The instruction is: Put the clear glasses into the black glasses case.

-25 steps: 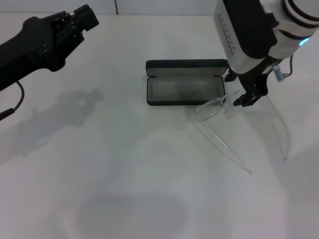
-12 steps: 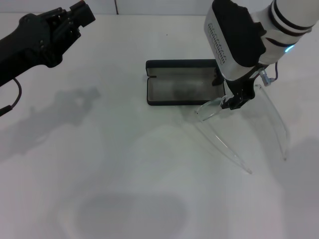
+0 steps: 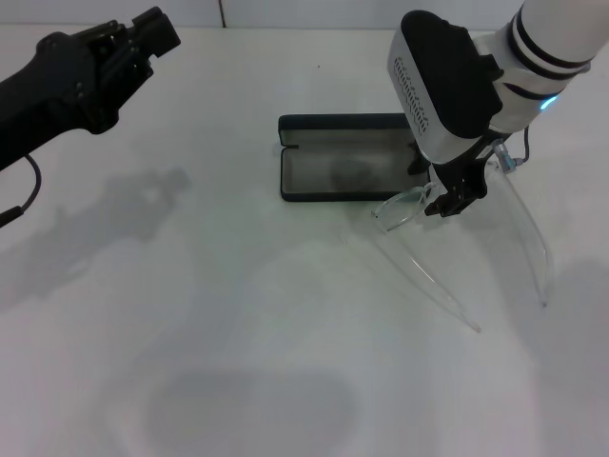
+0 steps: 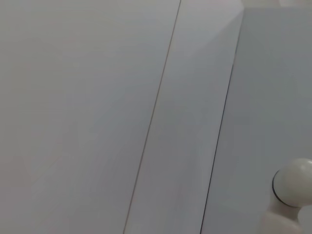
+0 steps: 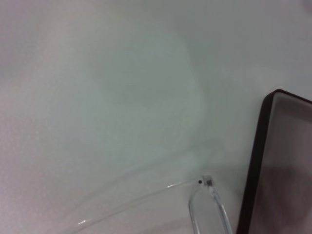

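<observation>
On the white table we count one open black rectangular glasses case with pale grey lining, and one pair of clear, colourless plastic glasses. Our right pincer is down at the front of the glasses, just beside the case's front right corner, its dark fingers open at the transparent frame. The front of the glasses sits close to the case edge, and the two long arms stretch away from it toward us, their tips on the table. In the right wrist view we see one lens rim just beside the case wall. Our left pincer is raised at the far left, well apart from both things; it is nearly closed.
</observation>
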### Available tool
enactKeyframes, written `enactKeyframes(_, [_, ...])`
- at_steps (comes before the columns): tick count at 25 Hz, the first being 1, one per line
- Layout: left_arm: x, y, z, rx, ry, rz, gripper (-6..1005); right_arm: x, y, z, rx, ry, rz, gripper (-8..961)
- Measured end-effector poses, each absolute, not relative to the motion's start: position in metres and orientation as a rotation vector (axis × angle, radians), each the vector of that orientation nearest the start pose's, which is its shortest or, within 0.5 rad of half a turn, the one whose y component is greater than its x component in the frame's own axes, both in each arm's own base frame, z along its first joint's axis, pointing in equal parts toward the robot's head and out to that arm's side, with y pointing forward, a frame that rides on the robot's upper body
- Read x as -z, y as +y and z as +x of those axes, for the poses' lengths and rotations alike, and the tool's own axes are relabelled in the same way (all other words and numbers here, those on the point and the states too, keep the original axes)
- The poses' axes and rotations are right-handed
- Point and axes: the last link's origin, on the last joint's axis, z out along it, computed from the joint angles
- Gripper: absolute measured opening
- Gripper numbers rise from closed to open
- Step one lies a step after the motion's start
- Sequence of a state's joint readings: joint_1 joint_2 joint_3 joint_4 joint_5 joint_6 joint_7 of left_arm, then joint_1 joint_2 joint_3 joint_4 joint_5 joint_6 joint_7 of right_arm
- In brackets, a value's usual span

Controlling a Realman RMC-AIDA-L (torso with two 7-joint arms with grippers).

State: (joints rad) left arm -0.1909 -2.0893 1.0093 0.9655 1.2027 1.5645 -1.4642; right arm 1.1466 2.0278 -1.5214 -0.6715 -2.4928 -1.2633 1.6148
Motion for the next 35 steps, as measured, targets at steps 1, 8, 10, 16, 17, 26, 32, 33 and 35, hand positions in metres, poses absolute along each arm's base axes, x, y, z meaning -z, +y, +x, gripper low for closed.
enactKeyframes(1, [-0.070,0.293,-0.236,1.314,-0.511,-2.287,91,0.061,0.427,0.110,0.839,-0.634,-2.877,541])
enactKeyframes(8, [-0.069,0.293,-0.238,1.314,-0.523,-2.283,90,0.062,0.426,0.113,0.850,-0.627,-2.877,531])
enactKeyframes(10, [-0.068,0.293,-0.238,1.316,-0.530,-2.282,90,0.064,0.425,0.115,0.866,-0.637,-2.878,528])
enactKeyframes(16, [-0.067,0.293,-0.238,1.319,-0.537,-2.282,88,0.065,0.424,0.117,0.873,-0.619,-2.881,398])
enactKeyframes(17, [-0.067,0.293,-0.239,1.319,-0.536,-2.282,88,0.065,0.424,0.117,0.869,-0.612,-2.880,376])
enactKeyframes(26, [-0.067,0.293,-0.239,1.317,-0.532,-2.282,87,0.060,0.414,0.123,0.862,-0.585,-2.912,134])
enactKeyframes(32, [-0.067,0.292,-0.239,1.319,-0.525,-2.287,85,0.039,0.396,0.119,0.730,-0.554,-2.931,118])
enactKeyframes(33, [-0.067,0.292,-0.238,1.321,-0.521,-2.290,85,0.031,0.393,0.115,0.671,-0.541,-2.931,114])
enactKeyframes(35, [-0.068,0.290,-0.236,1.330,-0.502,-2.305,85,0.015,0.386,0.109,0.535,-0.500,-2.932,104])
